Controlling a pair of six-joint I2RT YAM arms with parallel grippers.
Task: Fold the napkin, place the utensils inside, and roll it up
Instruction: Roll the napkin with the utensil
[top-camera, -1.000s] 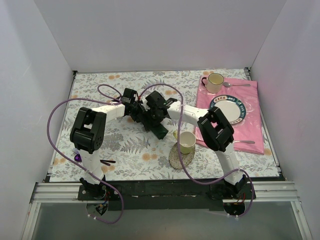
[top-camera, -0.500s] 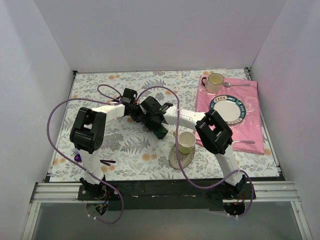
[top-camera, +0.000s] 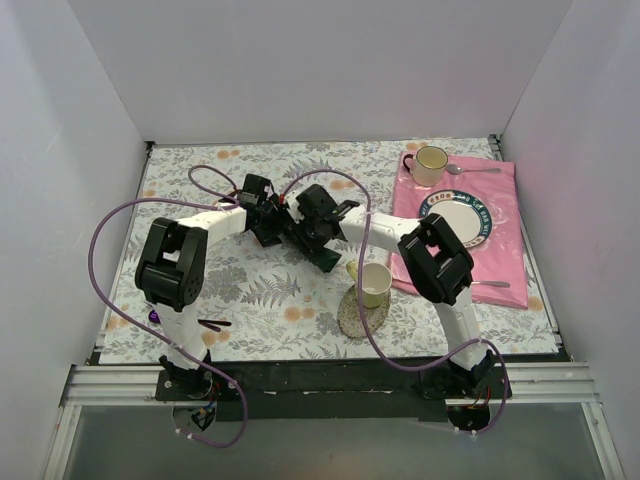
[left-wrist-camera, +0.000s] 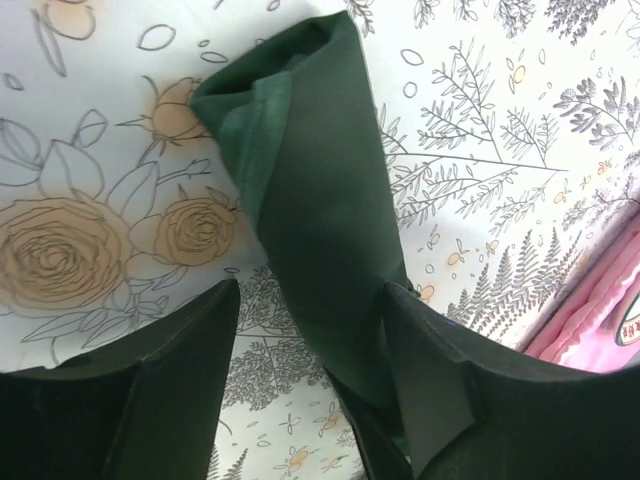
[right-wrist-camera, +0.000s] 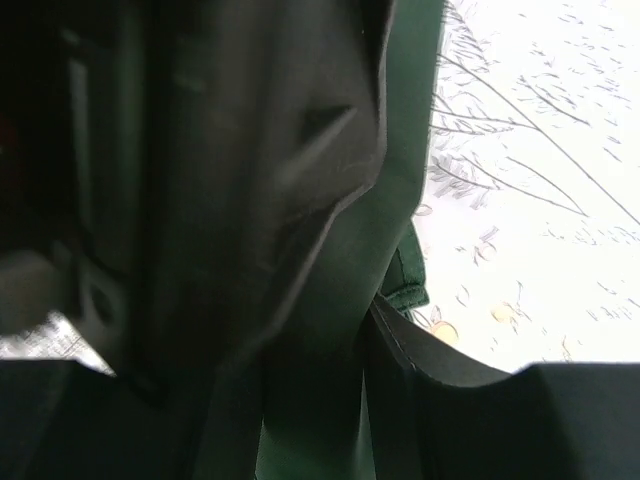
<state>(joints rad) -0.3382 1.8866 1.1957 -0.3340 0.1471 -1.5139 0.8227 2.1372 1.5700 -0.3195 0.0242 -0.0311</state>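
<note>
While both arms meet near the middle of the table (top-camera: 250, 290), the napkin (left-wrist-camera: 320, 230) lies on the flowery top as a long, dark green roll. In the L wrist view it runs right btw the two black fingers (left-wrist-camera: 180, 370) of the left gripper (left-wrist-camera: 310, 300). Those jaws stand apart: the napkin is up against the finger on the right side of that view, but a bit of bare table shows btw it and the other finger, so this hand is not pinching. One end of the roll is loose w/ a lighter fold showing. From the top, the right gripper (top-camera: 303, 232) sits just beside the L one, over the same napkin, and one end of the green cloth sticks out toward the yellow cup (top-camera: 374, 284). The R wrist view is very dark and close; green cloth fills the middle, but I can't tell if that hand is gripping or not. The cup stands on a round mat (top-camera: 362, 312). Off to the R side are a pink cloth (top-camera: 500, 240) w/ a plate (top-camera: 455, 218) and a mug (top-camera: 430, 164) on it.
</note>
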